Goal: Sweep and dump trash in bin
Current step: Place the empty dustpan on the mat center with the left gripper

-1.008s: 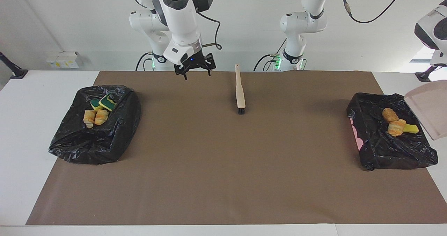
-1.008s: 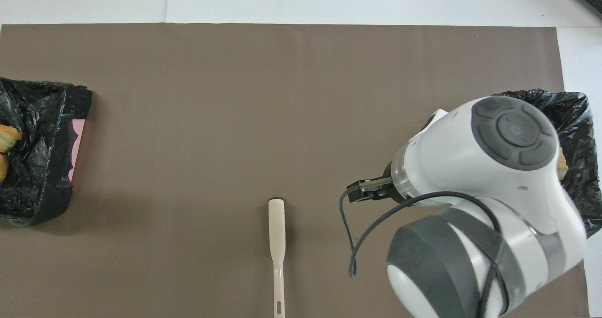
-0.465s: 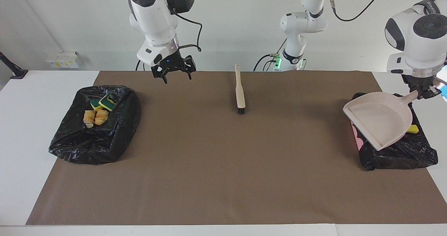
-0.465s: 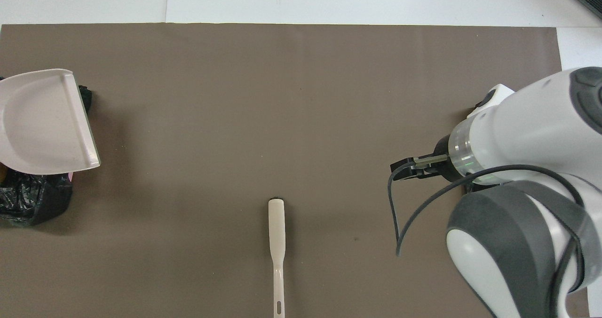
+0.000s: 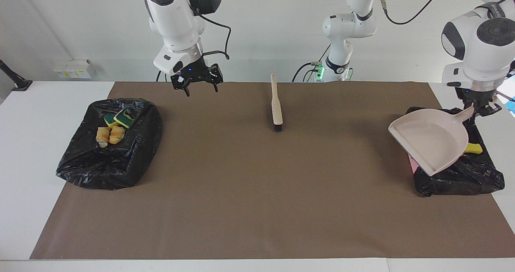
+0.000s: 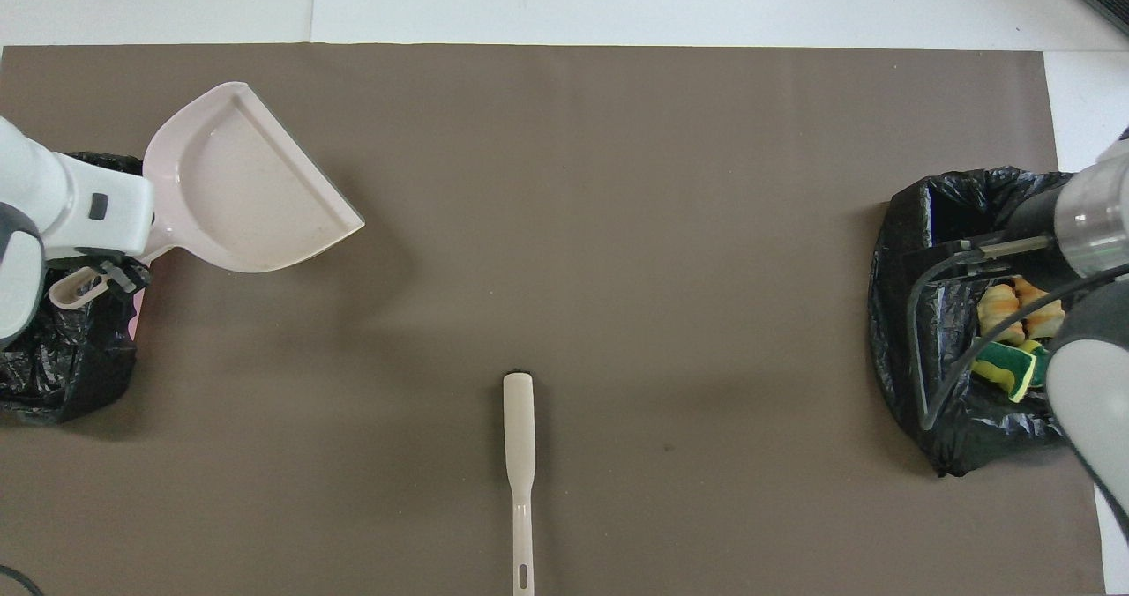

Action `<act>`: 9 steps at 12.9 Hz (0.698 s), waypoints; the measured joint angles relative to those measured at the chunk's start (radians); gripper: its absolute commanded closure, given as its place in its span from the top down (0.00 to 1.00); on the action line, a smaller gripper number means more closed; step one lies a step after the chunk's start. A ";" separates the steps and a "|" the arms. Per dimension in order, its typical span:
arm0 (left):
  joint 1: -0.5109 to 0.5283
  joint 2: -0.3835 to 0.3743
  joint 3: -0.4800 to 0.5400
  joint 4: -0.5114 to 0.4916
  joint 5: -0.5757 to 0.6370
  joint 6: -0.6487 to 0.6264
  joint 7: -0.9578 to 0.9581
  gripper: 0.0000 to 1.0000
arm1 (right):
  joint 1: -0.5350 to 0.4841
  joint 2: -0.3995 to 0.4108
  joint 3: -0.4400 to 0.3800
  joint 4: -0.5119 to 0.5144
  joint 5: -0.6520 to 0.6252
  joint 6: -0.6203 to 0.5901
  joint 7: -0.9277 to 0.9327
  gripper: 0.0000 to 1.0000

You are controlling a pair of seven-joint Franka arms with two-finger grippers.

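Up in the air, the left gripper (image 5: 481, 108) pinches the dustpan (image 5: 432, 143) handle over one black bin (image 5: 458, 175). Only the facing view shows a yellow trash (image 5: 474, 148) scrap peeking out there. The right gripper (image 5: 198, 82) hangs with fingers apart beside the other bin (image 6: 917, 349), holding more scraps. The brush (image 6: 520, 455) lies between.

no legible text, labels or signs
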 measured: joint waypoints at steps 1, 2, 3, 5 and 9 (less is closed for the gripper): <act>-0.001 0.013 -0.041 -0.001 -0.032 0.000 -0.120 0.00 | 0.000 0.000 -0.035 0.013 0.000 -0.024 -0.005 1.00; -0.004 0.031 -0.082 -0.001 -0.070 0.002 -0.249 0.00 | -0.001 0.000 -0.063 0.035 0.000 -0.067 -0.006 1.00; -0.006 0.053 -0.127 0.000 -0.104 0.009 -0.390 0.00 | -0.003 0.000 -0.080 0.067 0.000 -0.116 -0.006 1.00; -0.008 0.114 -0.226 0.022 -0.134 0.036 -0.651 0.00 | -0.003 -0.001 -0.088 0.117 0.005 -0.171 -0.006 1.00; -0.040 0.299 -0.379 0.178 -0.135 0.073 -1.006 0.00 | -0.002 0.006 -0.084 0.123 0.012 -0.174 0.008 1.00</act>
